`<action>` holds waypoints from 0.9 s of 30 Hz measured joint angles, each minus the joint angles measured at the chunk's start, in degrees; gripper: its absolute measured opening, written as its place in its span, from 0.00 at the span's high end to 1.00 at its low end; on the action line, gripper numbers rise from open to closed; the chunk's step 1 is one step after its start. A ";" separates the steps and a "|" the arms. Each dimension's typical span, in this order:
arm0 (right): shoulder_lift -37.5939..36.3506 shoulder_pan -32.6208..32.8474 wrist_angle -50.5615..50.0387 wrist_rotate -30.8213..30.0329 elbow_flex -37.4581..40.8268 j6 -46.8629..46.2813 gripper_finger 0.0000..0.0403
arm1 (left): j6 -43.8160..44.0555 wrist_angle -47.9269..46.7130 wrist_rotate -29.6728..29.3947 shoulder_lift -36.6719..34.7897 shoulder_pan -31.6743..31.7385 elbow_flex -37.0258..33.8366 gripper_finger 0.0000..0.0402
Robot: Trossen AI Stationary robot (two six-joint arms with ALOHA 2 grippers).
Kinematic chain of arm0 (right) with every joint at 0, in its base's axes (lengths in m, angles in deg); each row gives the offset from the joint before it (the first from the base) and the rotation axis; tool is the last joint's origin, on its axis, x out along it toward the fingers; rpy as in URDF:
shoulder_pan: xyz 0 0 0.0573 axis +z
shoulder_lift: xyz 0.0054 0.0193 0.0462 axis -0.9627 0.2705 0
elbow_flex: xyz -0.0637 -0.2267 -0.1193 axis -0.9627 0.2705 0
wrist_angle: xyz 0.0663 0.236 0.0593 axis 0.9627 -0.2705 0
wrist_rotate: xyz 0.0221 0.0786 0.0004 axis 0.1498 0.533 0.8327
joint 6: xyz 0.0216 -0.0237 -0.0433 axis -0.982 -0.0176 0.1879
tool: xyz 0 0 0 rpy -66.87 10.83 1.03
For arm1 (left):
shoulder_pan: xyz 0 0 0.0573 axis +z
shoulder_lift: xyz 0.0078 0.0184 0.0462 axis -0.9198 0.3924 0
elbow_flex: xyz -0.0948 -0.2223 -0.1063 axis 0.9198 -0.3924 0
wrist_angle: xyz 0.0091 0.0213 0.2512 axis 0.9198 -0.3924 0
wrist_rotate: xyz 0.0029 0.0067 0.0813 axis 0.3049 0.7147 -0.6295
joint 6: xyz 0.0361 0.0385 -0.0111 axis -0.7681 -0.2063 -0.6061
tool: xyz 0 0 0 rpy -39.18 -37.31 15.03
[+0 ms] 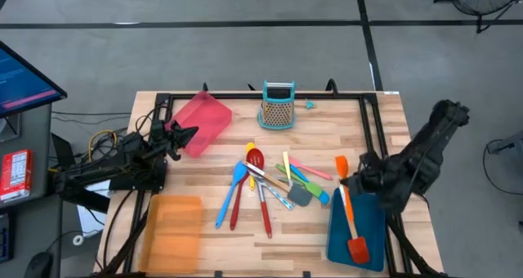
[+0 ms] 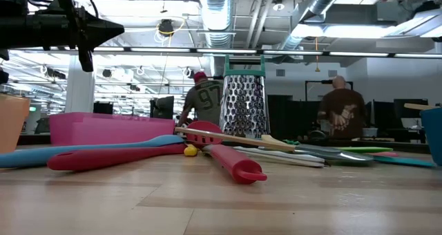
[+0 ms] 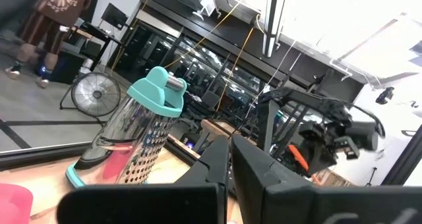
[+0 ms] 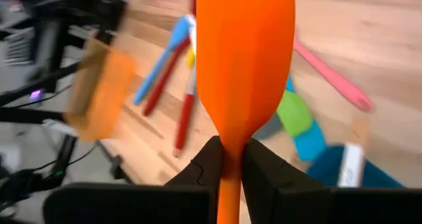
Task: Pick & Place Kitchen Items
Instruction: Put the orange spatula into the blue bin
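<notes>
Landmark: teal-framed box grater with silver mesh (image 1: 278,106), standing upright at the far edge of the pale wooden table (image 1: 245,245).

Right gripper (image 4: 229,159): raised on the right arm's side of the grater and nearer the front, over the far end of the flat blue tray (image 1: 356,233). Jaws nearly together, pinching the narrow neck of an orange silicone spatula (image 4: 244,59); its broad blade points away from the jaws, out over the table.

Left gripper (image 3: 229,159): waits on the left arm's side of the grater, just beside the red tray (image 1: 201,123), clear of the table top. Jaws pressed shut, nothing between them.

Loose utensils: fanned in a heap in front of the grater, mid-table. A blue spoon (image 1: 230,195) and a red spoon (image 1: 243,188) lie side by side, handles toward the front edge. A red-handled utensil (image 1: 265,210) lies beside them. A grey spatula (image 1: 299,195), a green spatula (image 1: 292,178) and a pink-handled piece (image 1: 312,170) cross one another on the right-arm side of the heap.

Blue tray: front of the grater, at the right-arm corner. A second orange spatula with a pale handle (image 1: 354,229) lies in it.

Orange tray (image 1: 173,229): front corner on the left-arm side, well apart from the grater.

Background: two people (image 2: 204,100) stand in the room beyond the grater.
</notes>
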 joint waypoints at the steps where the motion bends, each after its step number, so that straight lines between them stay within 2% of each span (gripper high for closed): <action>1: 1.12 1.15 -1.30 0.02 0.00 -2.93 0.91 | 0.00 0.02 0.00 -0.01 0.00 0.00 0.99; 6: 6.49 5.06 -3.28 2.94 0.00 -11.96 0.91 | 0.00 0.02 0.00 0.00 0.00 0.00 0.99; 15: 13.48 6.37 -2.72 13.40 0.00 -13.90 0.91 | 0.00 0.02 0.00 -0.02 0.00 0.00 0.99; 19: 16.34 7.40 -1.96 15.58 0.00 -13.90 0.91 | 0.00 0.04 0.00 0.00 0.00 0.00 0.99; 24: 20.83 7.51 -4.04 24.86 0.00 -13.90 0.91 | 0.00 0.07 0.01 -0.02 0.00 0.00 0.99; 27: 23.38 7.51 -4.26 27.29 0.00 -13.87 0.91 | 0.00 0.11 0.00 0.00 0.00 0.00 0.99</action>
